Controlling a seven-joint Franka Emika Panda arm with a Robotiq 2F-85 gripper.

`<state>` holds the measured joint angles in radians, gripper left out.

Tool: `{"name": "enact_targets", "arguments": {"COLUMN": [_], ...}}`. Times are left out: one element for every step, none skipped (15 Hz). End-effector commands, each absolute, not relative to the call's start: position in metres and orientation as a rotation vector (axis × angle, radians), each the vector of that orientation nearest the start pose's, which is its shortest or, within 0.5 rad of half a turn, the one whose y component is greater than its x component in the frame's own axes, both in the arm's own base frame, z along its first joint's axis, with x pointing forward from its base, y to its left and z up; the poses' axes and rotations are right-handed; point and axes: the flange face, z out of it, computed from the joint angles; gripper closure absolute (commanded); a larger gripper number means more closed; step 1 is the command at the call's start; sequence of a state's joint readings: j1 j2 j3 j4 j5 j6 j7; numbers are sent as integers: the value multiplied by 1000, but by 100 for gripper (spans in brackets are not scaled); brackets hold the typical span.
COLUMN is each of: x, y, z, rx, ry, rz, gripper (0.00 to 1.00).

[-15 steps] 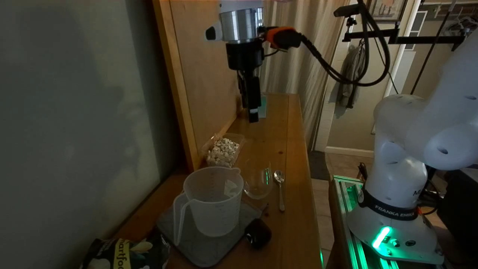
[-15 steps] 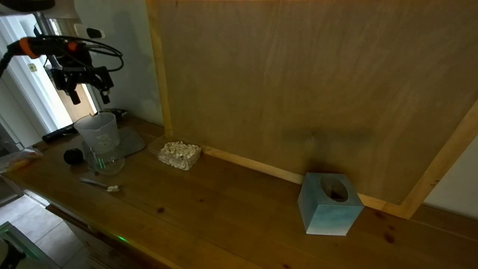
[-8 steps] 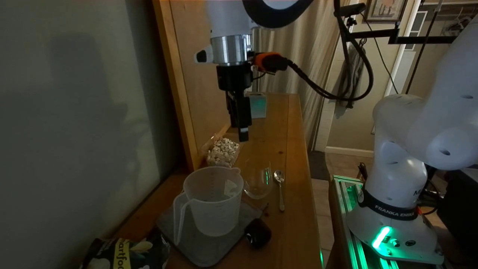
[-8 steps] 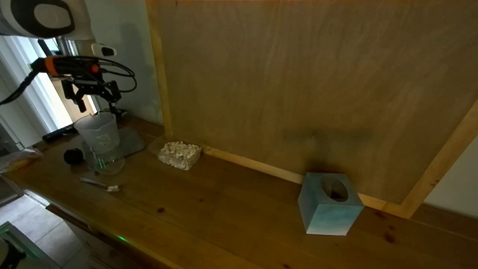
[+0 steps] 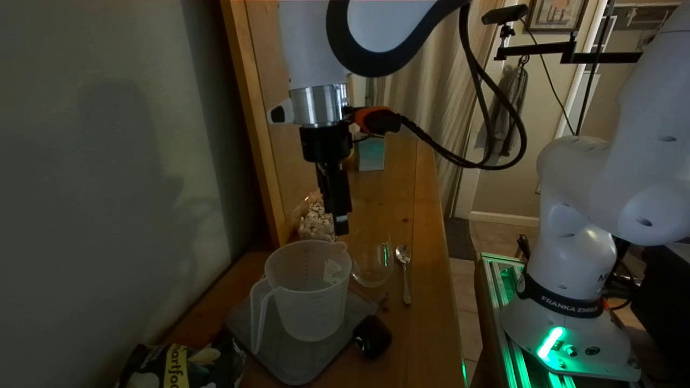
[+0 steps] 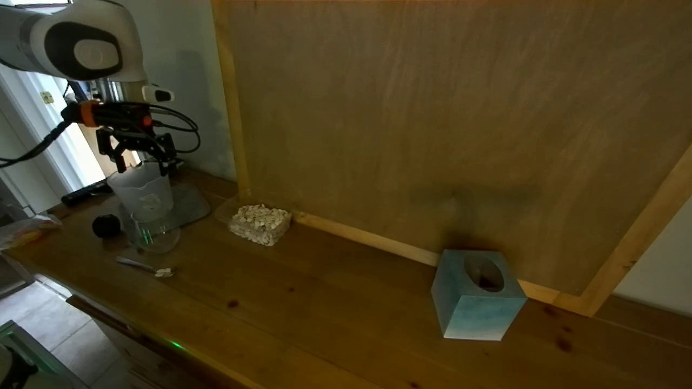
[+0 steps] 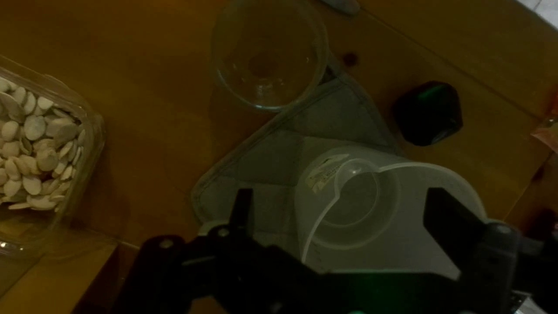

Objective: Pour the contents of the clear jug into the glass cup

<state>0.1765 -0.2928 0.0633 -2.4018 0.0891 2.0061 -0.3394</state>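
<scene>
The clear jug (image 5: 312, 310) stands upright on a grey quilted mat (image 5: 291, 366). It also shows in an exterior view (image 6: 141, 194) and in the wrist view (image 7: 418, 218), with its spout towards the glass cup. No contents show clearly in it. The clear glass cup (image 5: 372, 264) stands beside the jug at the mat's edge; the wrist view (image 7: 266, 98) shows its round rim. My gripper (image 5: 341, 229) is open and empty, pointing down above and near the jug. In the wrist view (image 7: 340, 196) one finger overlaps the jug's mouth and the other lies over the mat.
A clear container of pale lumpy bits (image 5: 317, 222) stands by the wooden panel (image 6: 432, 119). A spoon (image 5: 404, 272) lies beside the cup. A small dark round object (image 5: 372, 337) is next to the mat. A snack bag (image 5: 183, 366) and a blue tissue box (image 6: 478, 302) also stand there.
My gripper has come down and closer to the jug, with its fingers still apart. The jug, cup and other objects have not moved.
</scene>
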Motion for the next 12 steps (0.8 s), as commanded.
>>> {"name": "enact_targets", "arguments": {"x": [434,437,440,443,447,451,456,460,464,468,472,475], "y": [121,123,124,125,125,126,128,129,131,133,135,136], "z": [404,401,397,394,391,389,386,385,383,382,382,381], "rx": [-2929,-2933,-2934,-2935,-2934,-2930,-2932,-2927,-2924,-2922,-2918,-2914], "ry": [-846,-851,-858,-865,-868,-877,-881,-891,-901,-906,-911,-916], "rz": [117,114,117,121,123,126,131,134,142,146,144,146], "gripper": [0,0,0,0,0,0,0,0,0,0,0,0]}}
